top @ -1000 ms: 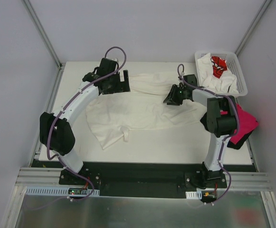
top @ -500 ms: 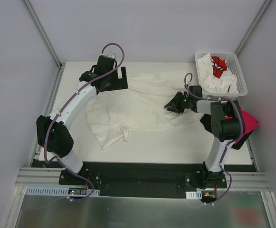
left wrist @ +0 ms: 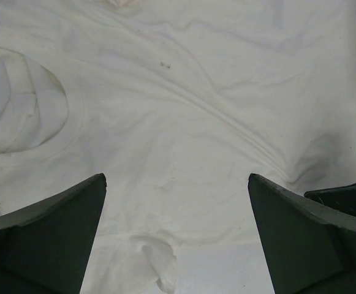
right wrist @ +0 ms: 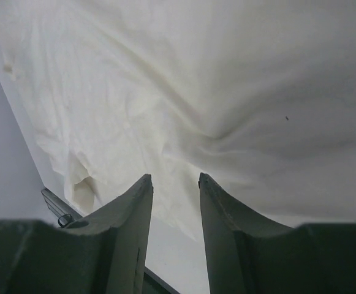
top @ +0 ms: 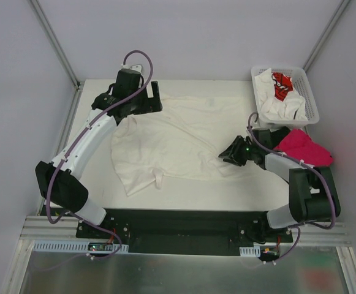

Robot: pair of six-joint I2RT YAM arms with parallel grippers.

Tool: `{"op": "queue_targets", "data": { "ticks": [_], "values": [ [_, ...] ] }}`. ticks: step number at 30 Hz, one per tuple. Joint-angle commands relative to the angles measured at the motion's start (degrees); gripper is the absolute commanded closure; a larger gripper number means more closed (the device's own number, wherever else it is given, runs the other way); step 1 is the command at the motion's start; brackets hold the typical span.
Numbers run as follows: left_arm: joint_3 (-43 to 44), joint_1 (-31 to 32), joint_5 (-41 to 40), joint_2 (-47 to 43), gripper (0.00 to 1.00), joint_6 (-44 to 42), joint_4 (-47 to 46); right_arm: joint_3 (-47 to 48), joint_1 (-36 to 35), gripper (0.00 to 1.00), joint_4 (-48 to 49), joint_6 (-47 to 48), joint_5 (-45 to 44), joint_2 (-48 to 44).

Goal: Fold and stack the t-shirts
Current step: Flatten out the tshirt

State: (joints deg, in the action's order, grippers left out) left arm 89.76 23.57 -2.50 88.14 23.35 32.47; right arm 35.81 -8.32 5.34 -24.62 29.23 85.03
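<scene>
From above, a big cream-white cloth t-shirt (top: pixel 178 131) lies spread over the middle of the white desk (top: pixel 196 193). Its long way seems to run from the left edge toward the right edge. The left tool (top: pixel 155 101) hangs over the shirt's far left part. The right tool (top: pixel 230 153) is low at the shirt's near right corner. A white plastic lattice basket (top: pixel 312 98) stands in the far right corner with more shirts in it, one of them a white t-shirt with red print (top: pixel 281 82). A magenta-pink cloth t-shirt (top: pixel 303 150) lies by the right edge, on the near side of the basket.

From the left wrist, the left tool is wide open and holds nothing. The cream shirt lies right under it, with the round ribbed collar (left wrist: pixel 27 116) off to one side.

From the right wrist, the two fingers stand close together. The creases in the cloth run across it beyond their tips, and the right tool is low over the shirt with no cloth between its fingers.

The left arm is the one nearer the collar end. It probably needs to go straight down to catch that end, so both arms can pull the shirt flat along its long way.
</scene>
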Motion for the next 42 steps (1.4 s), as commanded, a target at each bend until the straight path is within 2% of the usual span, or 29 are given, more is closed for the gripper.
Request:
{"op": "queue_targets", "data": {
  "ticks": [1,6,13,17,20,24,33,42],
  "values": [
    [-1.25,-0.11,-0.58,-1.83,0.01,0.55,0.4,3.29,-0.03,0.6,-4.63,2.91,-1.9,-4.79],
    [-2.74,-0.11,0.48,-0.43,0.01,1.78,0.05,11.26,0.23,0.57,-7.36,5.63,-5.76,-5.32],
    [-3.62,-0.02,2.24,-0.16,0.01,3.8,-0.91,28.92,1.46,0.6,-7.81,8.53,-9.36,10.04],
    [-4.59,-0.11,2.33,-1.74,0.01,3.54,-1.62,41.57,2.6,0.64,-9.47,7.75,-3.23,25.66],
    [-5.2,-0.02,2.07,-3.06,0.01,2.84,-1.88,48.62,3.31,0.66,-10.0,5.29,0.47,31.84],
    [-5.73,-0.02,1.71,-4.29,0.01,2.48,-1.97,53.91,3.48,0.66,-10.44,4.93,1.88,38.35],
    [-7.75,-0.02,2.24,-6.22,0.01,3.45,-2.15,60.07,4.45,0.65,-10.27,1.95,4.51,44.51],
    [-10.56,-0.02,2.41,-11.22,0.01,3.81,-2.67,69.91,5.94,0.55,-10.53,-1.04,7.76,52.51]
  ]
}}
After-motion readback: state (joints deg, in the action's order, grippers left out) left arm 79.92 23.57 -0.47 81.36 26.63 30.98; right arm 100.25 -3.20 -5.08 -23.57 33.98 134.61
